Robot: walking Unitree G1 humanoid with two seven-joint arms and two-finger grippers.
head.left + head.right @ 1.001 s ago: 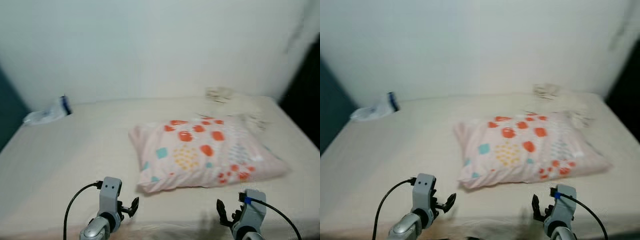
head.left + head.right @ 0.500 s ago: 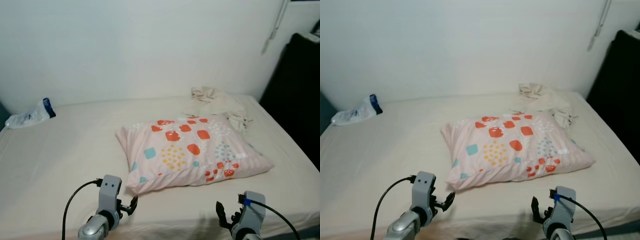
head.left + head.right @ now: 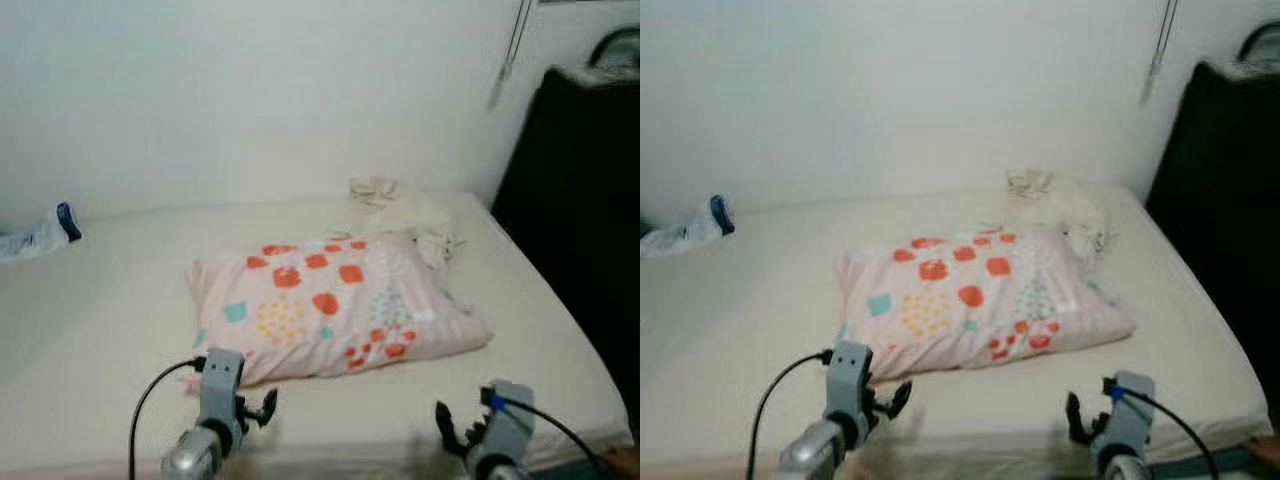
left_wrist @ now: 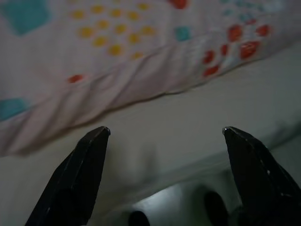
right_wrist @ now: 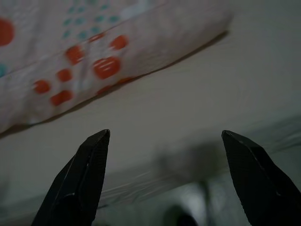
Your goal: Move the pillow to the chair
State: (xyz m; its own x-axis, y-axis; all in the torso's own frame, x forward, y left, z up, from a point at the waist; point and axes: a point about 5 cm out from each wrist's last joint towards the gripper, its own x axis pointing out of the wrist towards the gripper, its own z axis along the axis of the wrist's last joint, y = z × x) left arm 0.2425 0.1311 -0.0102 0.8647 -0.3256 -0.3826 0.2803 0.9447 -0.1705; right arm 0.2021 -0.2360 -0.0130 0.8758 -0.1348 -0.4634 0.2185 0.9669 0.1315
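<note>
Both arms low at the near edge of the bed (image 3: pixel 90 330), forearms angled up toward the pillow (image 3: pixel 330 305). Left end effector (image 3: pixel 262 407) at 7 o'clock of the pillow, just short of its near-left corner, fingers spread wide, nothing between them. Right end effector (image 3: pixel 448 428) at 5 o'clock, over bare sheet near the bed's front edge, also wide and empty.

Pillow lies flat mid-bed, pink with red, teal and yellow patches, no readable writing. Crumpled beige cloth (image 3: pixel 400 215) at its 1 o'clock, touching the far corner. Plastic bag (image 3: pixel 35 233) with a blue end at 10 o'clock, well apart, by the wall. Dark furniture (image 3: pixel 585 220) flanks the bed at 3 o'clock. Open sheet left of the pillow and along the front strip.
</note>
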